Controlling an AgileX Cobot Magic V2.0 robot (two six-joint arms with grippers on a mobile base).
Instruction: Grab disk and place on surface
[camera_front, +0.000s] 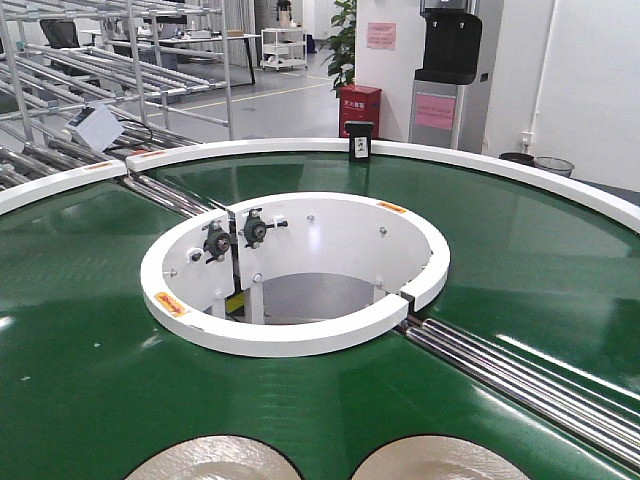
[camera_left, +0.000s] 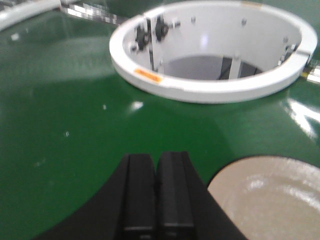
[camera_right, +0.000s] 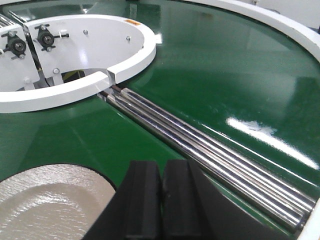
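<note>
Cream disk (camera_right: 45, 205) — white ring (camera_right: 75, 92), steel rollers (camera_right: 210, 155) beyond

On belt (camera_front: 80, 380) before ring (camera_front: 300, 345) lie left disk (camera_front: 215, 462) and right disk (camera_front: 440, 460).

Only the upper arcs of the left disk (camera_front: 215, 462) and the right disk (camera_front: 440, 462) are shown in the front view; the rest is cut off by the lower edge. The left wrist view is blurred throughout, and one disk (camera_left: 270, 200) is cropped there at the right and bottom; which of the two it is cannot be told. Another is cropped at the left and bottom of the right wrist view. The left tool (camera_left: 156, 156) and right tool (camera_right: 162, 164) are cut off at their bases.
</note>
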